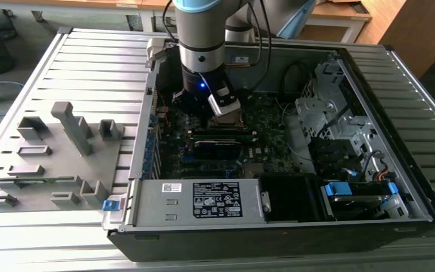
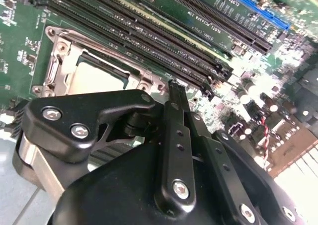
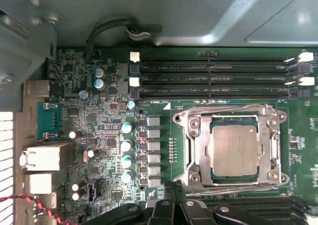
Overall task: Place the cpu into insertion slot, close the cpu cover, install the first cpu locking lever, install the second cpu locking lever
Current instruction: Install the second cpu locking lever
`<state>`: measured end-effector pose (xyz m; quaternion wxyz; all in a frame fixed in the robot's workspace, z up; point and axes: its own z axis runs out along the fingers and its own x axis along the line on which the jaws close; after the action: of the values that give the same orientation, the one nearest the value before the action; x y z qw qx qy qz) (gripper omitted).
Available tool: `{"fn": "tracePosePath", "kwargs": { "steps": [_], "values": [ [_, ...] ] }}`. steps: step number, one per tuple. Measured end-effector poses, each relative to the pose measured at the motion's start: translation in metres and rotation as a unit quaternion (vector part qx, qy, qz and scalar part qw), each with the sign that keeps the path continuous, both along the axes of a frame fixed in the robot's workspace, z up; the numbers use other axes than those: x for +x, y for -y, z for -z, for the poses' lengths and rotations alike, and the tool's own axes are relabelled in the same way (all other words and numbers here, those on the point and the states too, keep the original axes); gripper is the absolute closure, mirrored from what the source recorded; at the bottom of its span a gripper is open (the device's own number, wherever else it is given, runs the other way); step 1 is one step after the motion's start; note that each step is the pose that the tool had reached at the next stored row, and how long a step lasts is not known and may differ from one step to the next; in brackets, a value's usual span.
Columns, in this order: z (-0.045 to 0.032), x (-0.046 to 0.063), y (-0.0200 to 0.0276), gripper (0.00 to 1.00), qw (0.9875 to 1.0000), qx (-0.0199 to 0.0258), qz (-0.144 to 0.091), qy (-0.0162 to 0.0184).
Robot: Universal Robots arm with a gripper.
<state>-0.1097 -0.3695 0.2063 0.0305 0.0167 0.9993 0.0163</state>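
Fingers (image 2: 174, 88) together, empty, just beside insertion slot (image 3: 231, 145); cpu (image 3: 235, 148) seated, cpu cover (image 3: 274, 135) closed.

In the exterior view we look down from high and well back onto the open case (image 1: 278, 226) on its slatted table (image 1: 89, 62). In the first wrist view we look straight down, close, onto the motherboard (image 3: 99, 115) and cpu (image 3: 234, 146). In the second wrist view we look slantwise past the gripper (image 2: 174, 93), very near; both wrist views share the cpu (image 2: 97, 78) and memory slots (image 2: 149, 36).
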Motion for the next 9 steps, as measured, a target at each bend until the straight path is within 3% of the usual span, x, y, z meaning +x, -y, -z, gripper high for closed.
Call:
{"fn": "tracePosePath", "kwargs": {
  "steps": [6, 9],
  "values": [
    [-0.0182, 0.0, 0.0, 0.89, 1.0, 0.0, 0.0, 0.0],
    [-0.0223, 0.0, 0.0, 0.89, 1.0, 0.0, 0.0, 0.0]
  ]
}}
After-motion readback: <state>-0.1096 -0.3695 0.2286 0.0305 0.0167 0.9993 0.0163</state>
